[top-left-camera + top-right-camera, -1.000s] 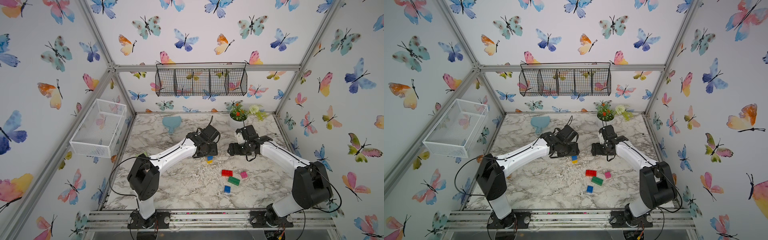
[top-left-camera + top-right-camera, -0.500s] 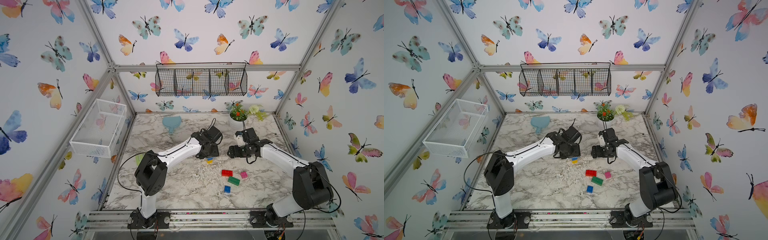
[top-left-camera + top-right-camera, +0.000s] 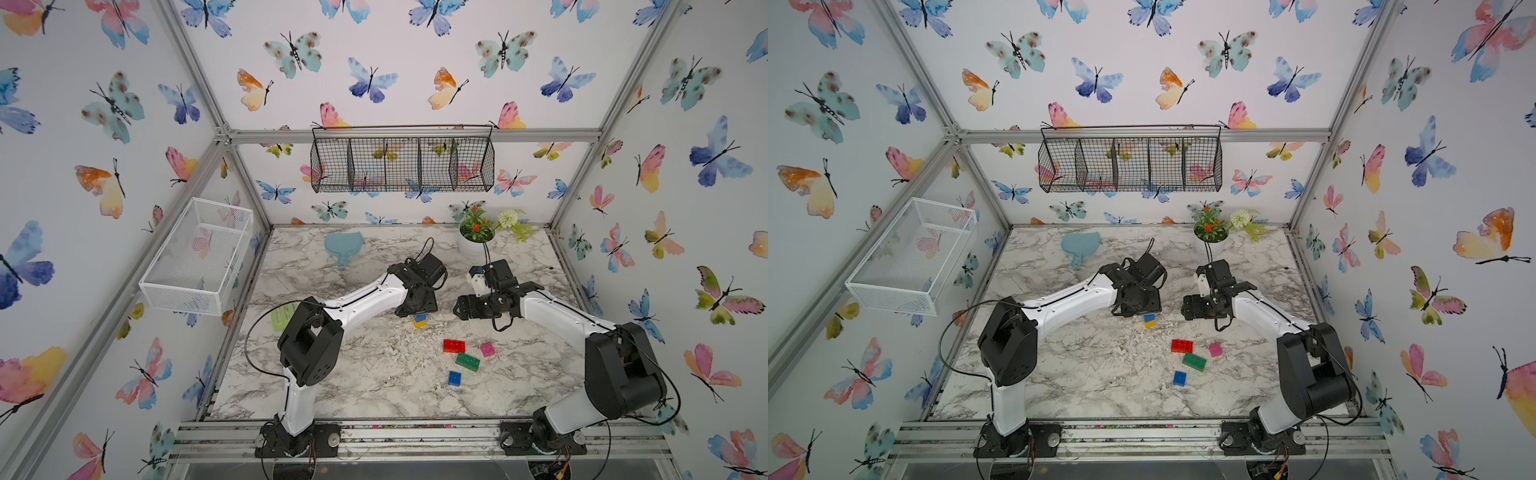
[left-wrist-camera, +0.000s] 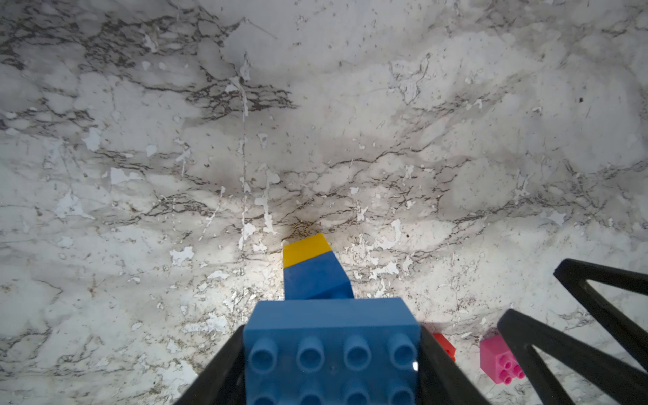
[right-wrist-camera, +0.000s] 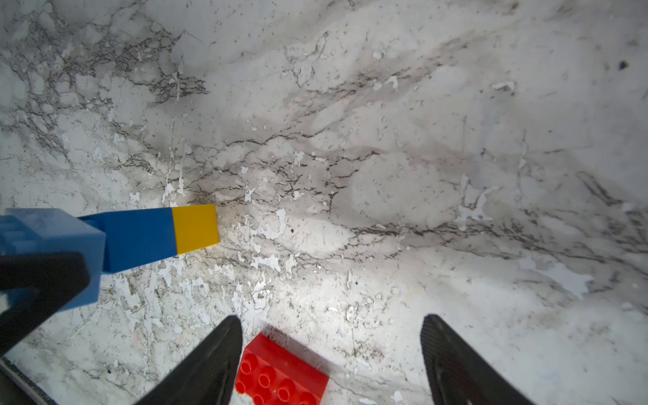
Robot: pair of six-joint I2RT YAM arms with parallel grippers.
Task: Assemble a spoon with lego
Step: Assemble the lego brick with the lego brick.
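Observation:
The spoon here is a joined lego stack: a long light-blue brick [image 4: 331, 350] on top, then a short blue brick [image 4: 314, 277] and a yellow brick [image 4: 305, 247]. My left gripper [image 4: 331, 336] is shut on the light-blue brick, and the yellow end points down at the table. In both top views the stack [image 3: 419, 321] [image 3: 1149, 321] shows just below the left gripper [image 3: 417, 309]. My right gripper [image 5: 331, 326] hangs open to its right, over one end of the loose red brick [image 5: 280, 375]. Green [image 3: 467, 361], pink [image 3: 488, 349] and blue [image 3: 454, 378] bricks lie loose nearby.
A pale-teal paddle [image 3: 343, 245] lies at the back and a potted plant [image 3: 473, 241] stands at the back right. A pale green pronged utensil [image 3: 282, 316] lies by the left edge. A white mesh basket [image 3: 199, 253] and a black wire basket [image 3: 401, 160] hang on the walls.
The left arm's elbow has swung right while the stack stays where it was. My right gripper has eased slightly forward and lower, still open.

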